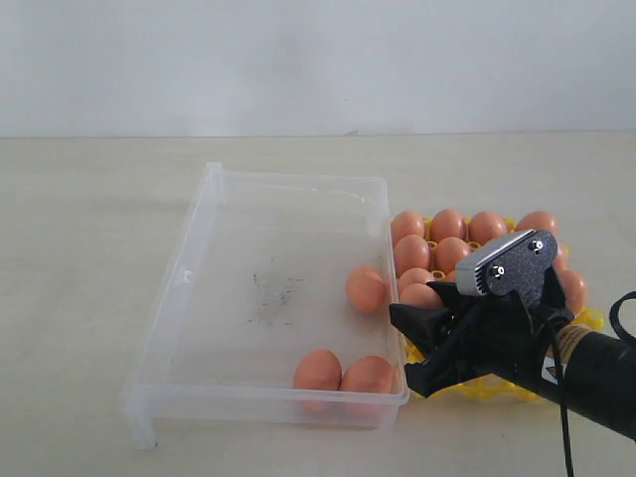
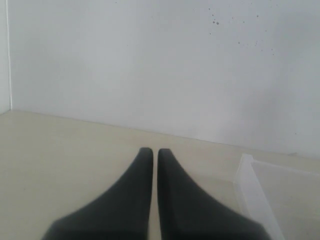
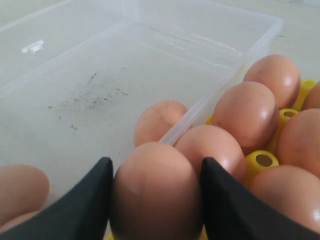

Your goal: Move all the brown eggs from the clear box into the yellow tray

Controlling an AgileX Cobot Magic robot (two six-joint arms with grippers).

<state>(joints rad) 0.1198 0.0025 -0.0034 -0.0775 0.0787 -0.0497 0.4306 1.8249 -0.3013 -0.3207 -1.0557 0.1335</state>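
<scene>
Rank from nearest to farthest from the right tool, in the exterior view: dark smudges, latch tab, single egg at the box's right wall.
1. Single egg, at the right wall of the box, beside the right tool.
2. Dark smudges, middle of the floor.
3. Latch tab, left wall.

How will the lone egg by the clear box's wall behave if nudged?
Smooth and oval, the lone egg would probably roll across the bare floor of the clear box. The wall beside it likely blocks rolling that way. As an egg, it is probably fragile.
</scene>
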